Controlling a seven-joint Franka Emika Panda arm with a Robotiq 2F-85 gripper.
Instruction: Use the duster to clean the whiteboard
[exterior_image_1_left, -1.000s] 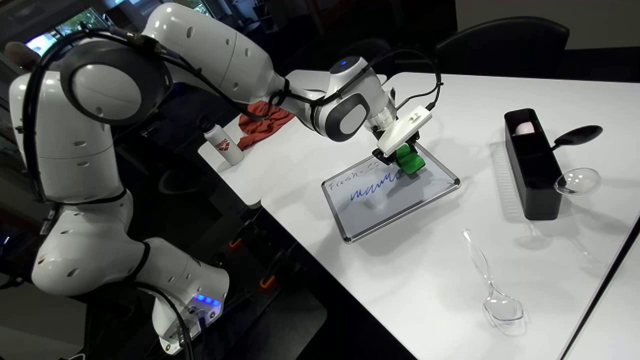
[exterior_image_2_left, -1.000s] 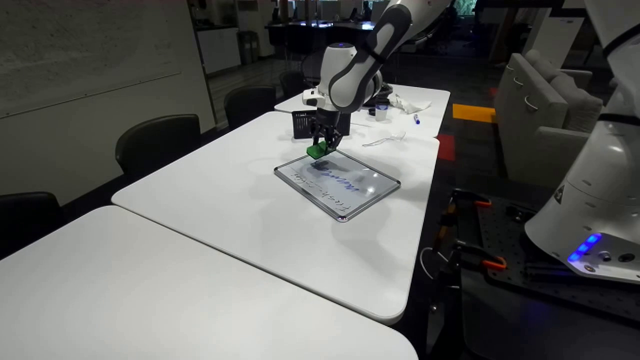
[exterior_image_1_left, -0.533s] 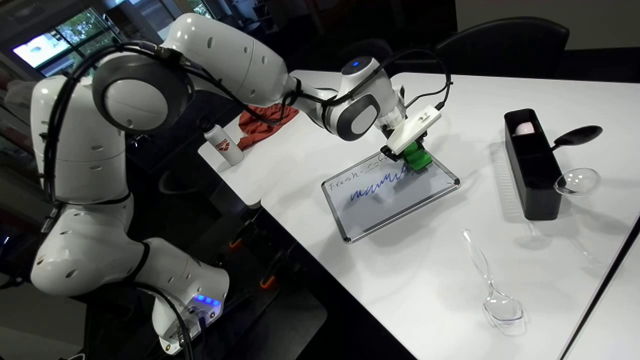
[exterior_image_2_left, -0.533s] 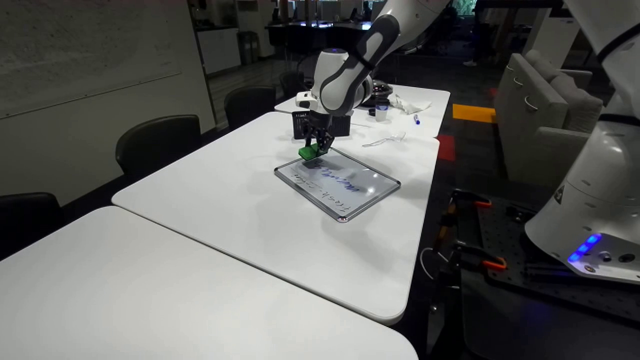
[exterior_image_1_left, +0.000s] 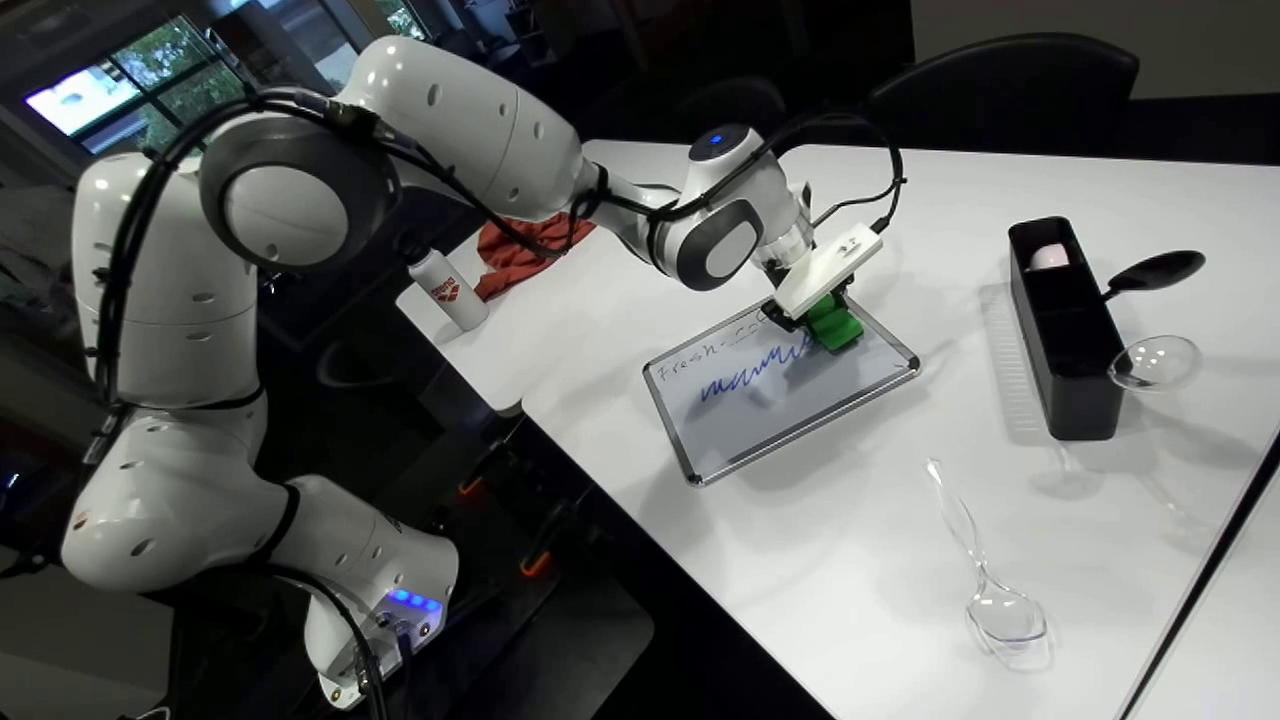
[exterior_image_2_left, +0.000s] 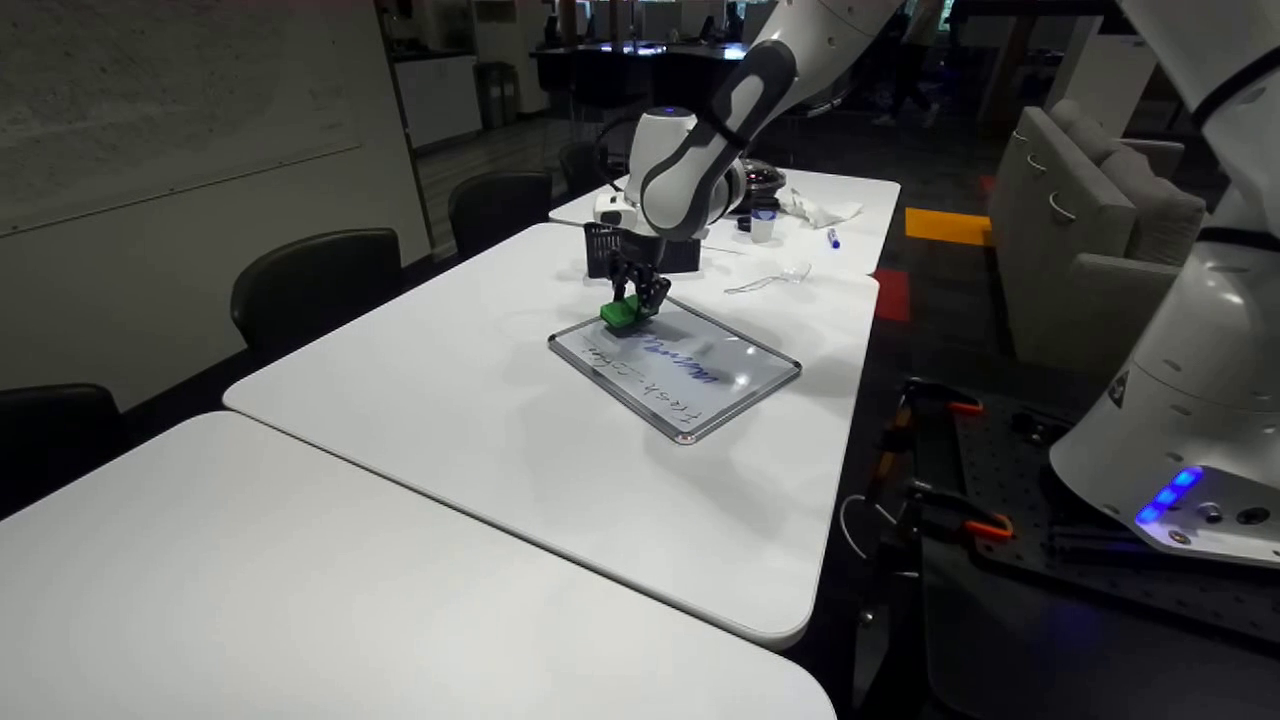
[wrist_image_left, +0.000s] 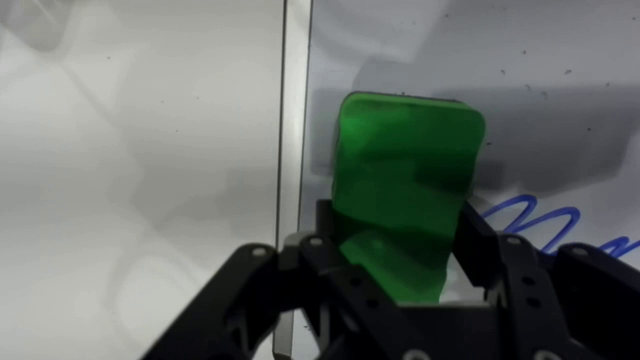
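The whiteboard (exterior_image_1_left: 780, 430) lies flat on the white table, with a blue scribble across its middle and dark writing along one long side. It also shows in an exterior view (exterior_image_2_left: 745, 360) and in the wrist view (wrist_image_left: 500, 35). My gripper (wrist_image_left: 396, 220) is shut on the green duster (wrist_image_left: 405, 155), one finger on each long side. In both exterior views the duster (exterior_image_1_left: 834, 326) (exterior_image_2_left: 622, 313) is over the board near one short edge, beside the end of the blue scribble. It is at or just above the surface; I cannot tell if it touches.
A long black box (exterior_image_1_left: 1080, 350) with a black spoon (exterior_image_1_left: 1160, 270) stands beyond the board. A clear plastic spoon (exterior_image_1_left: 1003, 612) lies nearer. A white bottle (exterior_image_1_left: 450, 290) and red cloth (exterior_image_1_left: 515, 265) are on the other side. A blue marker (exterior_image_2_left: 833, 238) lies farther off.
The gripper and duster have moved toward the board's short edge nearest the black box, past the end of the blue scribble, then slightly down. The board has not moved.
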